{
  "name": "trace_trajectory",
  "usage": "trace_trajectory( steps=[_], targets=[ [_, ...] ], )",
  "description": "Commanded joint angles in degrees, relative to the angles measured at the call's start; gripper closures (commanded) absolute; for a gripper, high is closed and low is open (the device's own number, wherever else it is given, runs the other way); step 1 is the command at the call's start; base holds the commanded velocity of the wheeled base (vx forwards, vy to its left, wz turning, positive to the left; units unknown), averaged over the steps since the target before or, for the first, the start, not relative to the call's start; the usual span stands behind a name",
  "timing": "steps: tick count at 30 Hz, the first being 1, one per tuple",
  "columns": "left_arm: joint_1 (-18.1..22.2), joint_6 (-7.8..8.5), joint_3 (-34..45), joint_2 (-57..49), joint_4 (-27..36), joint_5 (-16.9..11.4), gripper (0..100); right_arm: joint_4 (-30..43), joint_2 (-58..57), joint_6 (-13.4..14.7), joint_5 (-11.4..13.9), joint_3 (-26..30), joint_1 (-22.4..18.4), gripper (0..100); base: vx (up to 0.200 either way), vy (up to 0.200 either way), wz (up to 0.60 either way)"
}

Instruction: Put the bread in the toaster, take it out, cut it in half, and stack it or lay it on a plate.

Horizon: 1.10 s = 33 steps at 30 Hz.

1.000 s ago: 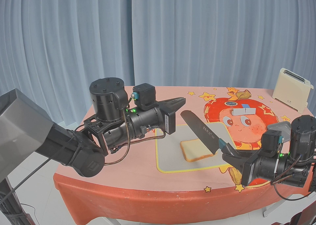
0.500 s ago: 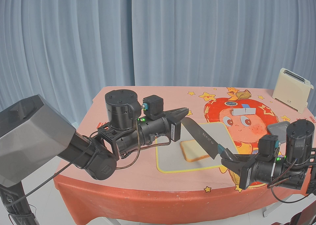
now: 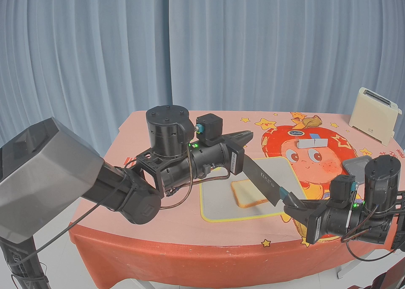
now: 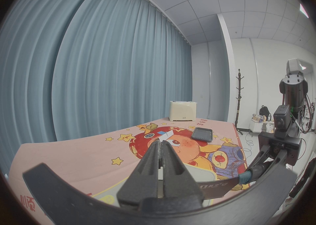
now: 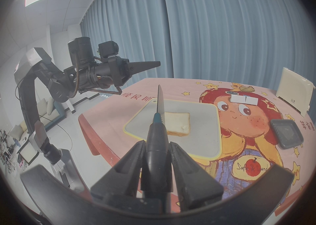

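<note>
Pale square slice of bread lay whole on the grey, yellow-rimmed cutting board, below the dark-bladed knife clamped in the right gripper. Left gripper hung nearby, jaws pressed together, empty.

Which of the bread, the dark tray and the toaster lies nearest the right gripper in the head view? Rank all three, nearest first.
From the right gripper, holding the knife:
1. Bread, on the cutting board, to its left.
2. Dark tray, farther back on the right.
3. Toaster, at the far right corner.
</note>
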Motion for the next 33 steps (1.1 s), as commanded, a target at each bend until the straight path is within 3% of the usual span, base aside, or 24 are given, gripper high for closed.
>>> trace_trajectory(
  steps=[1, 13, 18, 26, 30, 33],
  targets=[
    [-1.0, 0.53, -0.3, 1.8, 0.0, 0.0, 100, 0.0, 0.1, 0.0, 0.0, 0.3, 0.0, 100, 0.000, 0.000, 0.00],
    [-1.8, 0.71, -0.2, 4.7, 0.1, 0.0, 100, 0.0, 1.0, 0.1, 0.0, 0.7, -0.4, 100, 0.000, 0.000, 0.00],
    [-2.1, 2.82, -0.3, 5.6, 0.2, 0.0, 100, 0.0, 1.6, 0.1, 0.0, 1.1, -0.5, 100, 0.000, 0.000, 0.00],
    [-2.1, 3.08, -1.7, 6.2, 0.5, 0.1, 100, 0.0, 1.8, 0.3, 0.1, 1.2, -0.5, 100, 0.000, 0.000, 0.00],
    [-2.1, 5.98, -3.0, 7.1, 0.6, 0.0, 100, 0.0, 1.7, 0.3, 0.0, 1.2, -0.5, 100, 0.000, 0.000, 0.00],
    [-2.2, 6.86, -2.8, 7.2, 0.6, 0.0, 100, 0.0, 1.6, 0.3, -0.1, 1.2, -0.5, 100, 0.000, 0.000, 0.00]
  ],
)
